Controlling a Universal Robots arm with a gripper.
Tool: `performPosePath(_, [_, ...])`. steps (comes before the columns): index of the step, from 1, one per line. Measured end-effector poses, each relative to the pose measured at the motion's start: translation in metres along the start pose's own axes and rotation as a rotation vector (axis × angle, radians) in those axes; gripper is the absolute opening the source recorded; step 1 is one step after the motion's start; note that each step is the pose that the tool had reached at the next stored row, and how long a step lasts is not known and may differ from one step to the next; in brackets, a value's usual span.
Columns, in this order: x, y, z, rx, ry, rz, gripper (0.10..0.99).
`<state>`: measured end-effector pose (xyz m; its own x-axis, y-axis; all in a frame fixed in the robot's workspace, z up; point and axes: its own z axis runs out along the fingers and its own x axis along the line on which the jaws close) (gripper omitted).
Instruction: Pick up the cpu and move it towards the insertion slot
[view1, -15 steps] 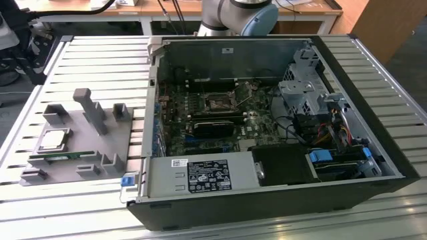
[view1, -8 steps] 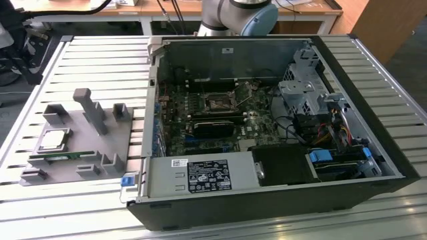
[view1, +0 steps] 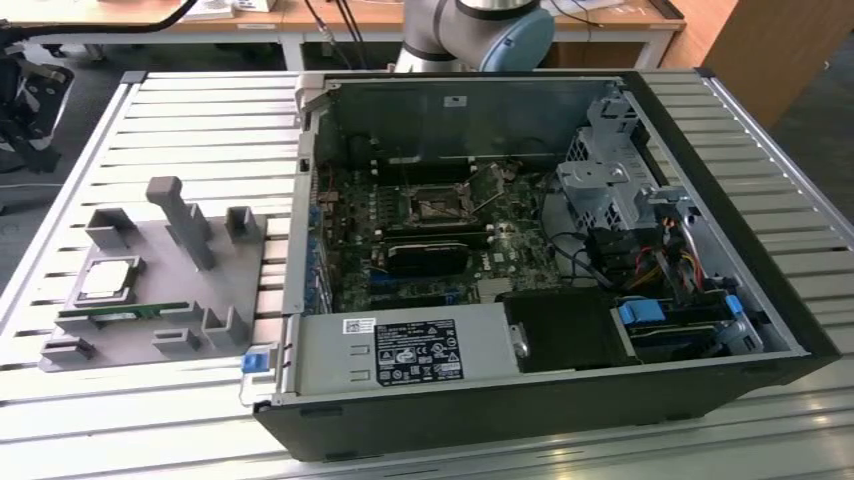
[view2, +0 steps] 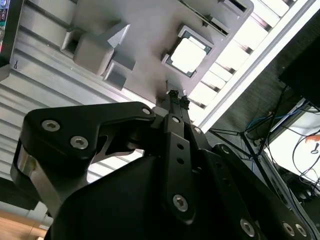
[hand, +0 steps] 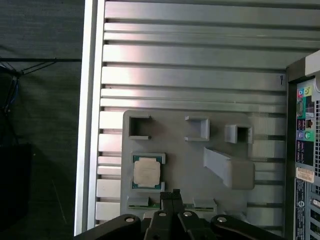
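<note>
The cpu lies flat in a square recess of the grey fixture plate, on the exterior view's left beside the open computer case. Both wrist views look down on it from well above: cpu, cpu. My gripper hangs above the fixture with its black fingertips pressed together, shut, with nothing between them and apart from the cpu. The insertion slot is the black square socket with a metal bracket on the motherboard inside the case.
A green memory stick lies on the fixture just in front of the cpu. A tall grey post rises from the fixture. The case wall stands between fixture and motherboard. A slotted aluminium table carries everything.
</note>
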<state>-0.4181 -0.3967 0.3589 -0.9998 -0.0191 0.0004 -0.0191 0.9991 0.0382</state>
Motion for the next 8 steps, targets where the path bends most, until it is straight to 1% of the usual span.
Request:
performPosePath(4, [0.0109, -0.0012, 0.0021, 0.000, 0.0001, 0.000, 0.106])
performPosePath(6, [0.0166, -0.0013, 0.0042, 0.000, 0.0000, 0.000, 0.106])
performPosePath(8, [0.0204, -0.0014, 0.0068, 0.000, 0.0000, 0.000, 0.106])
